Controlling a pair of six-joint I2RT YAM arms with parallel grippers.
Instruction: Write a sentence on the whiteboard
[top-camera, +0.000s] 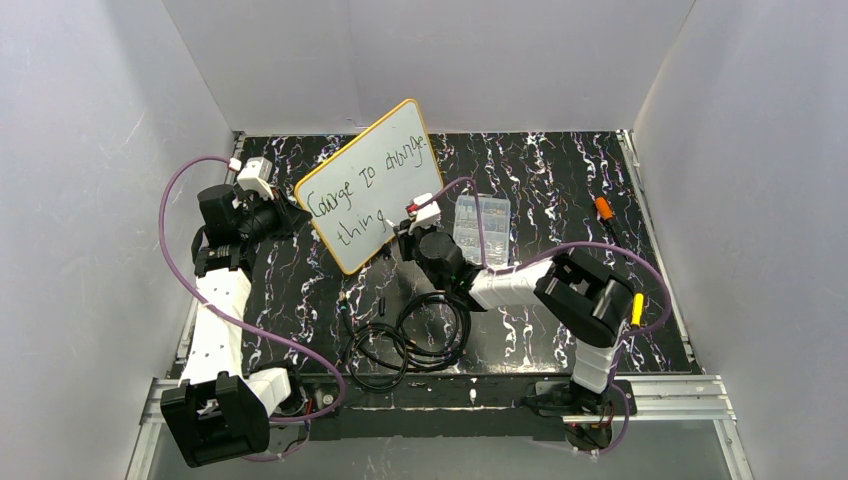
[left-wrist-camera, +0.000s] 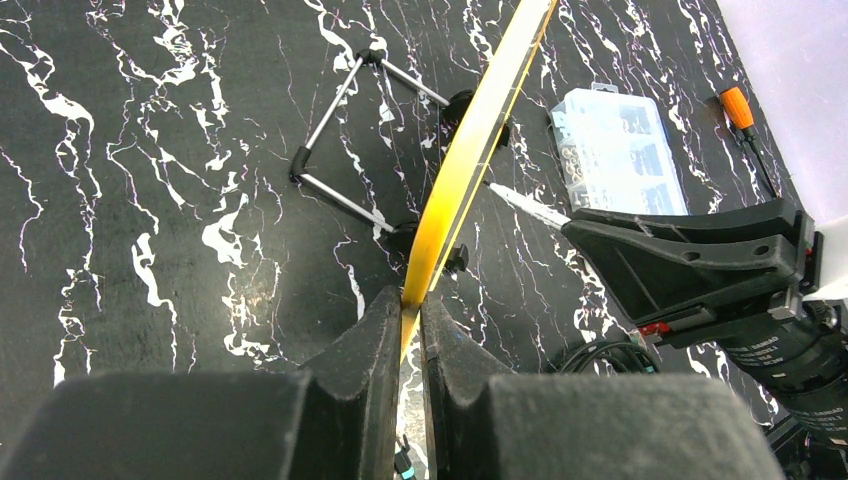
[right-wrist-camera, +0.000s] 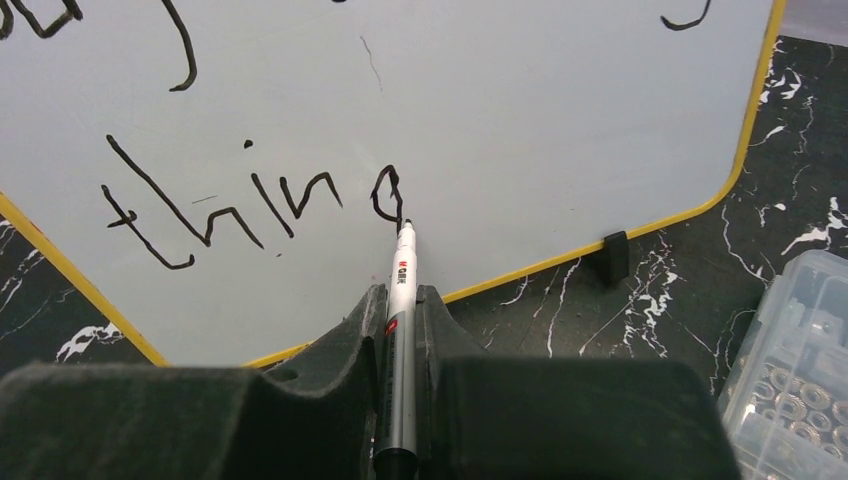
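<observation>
Black marble-look counter (top-camera: 560, 170) with white veins, boxed in by plain white walls (top-camera: 100, 150) on three sides.

Left arm (top-camera: 215, 320) runs from its base up the left side, and its wrist turns right toward the board. Right arm (top-camera: 590, 300) folds at the elbow over on the right, with the forearm reaching back left across the counter, low and close to the board's face.

Biggest item is the whiteboard (top-camera: 370, 185): white face, yellow-orange rim, rounded corners. It's tipped up on edge and rotated, so the writing slopes uphill. It sits left of centre, toward the back of the counter. The left hand (left-wrist-camera: 411, 310) is clamped tight on the rim at the board's left edge. A wire stand (left-wrist-camera: 345, 130) with black feet sits right behind the board, but whether the board leans on it is hard to tell.

The sentence (top-camera: 365, 190) is thin dark handwriting in two lines: "Courage to change" on top, "thin" plus a looped g underneath.

The right hand (right-wrist-camera: 400, 300) is closed around a silver marker (right-wrist-camera: 402, 270), whose tip touches the board at that g.

Coiled black cables (top-camera: 405, 335) lie on the counter in front of the board, between the two arms. A clear compartment box (top-camera: 481, 222) sits just right of the board, with the right wrist between the two. An orange-handled tool (top-camera: 604, 208) lies further right. A little black clip (right-wrist-camera: 613, 255) sits on the board's lower rim.
</observation>
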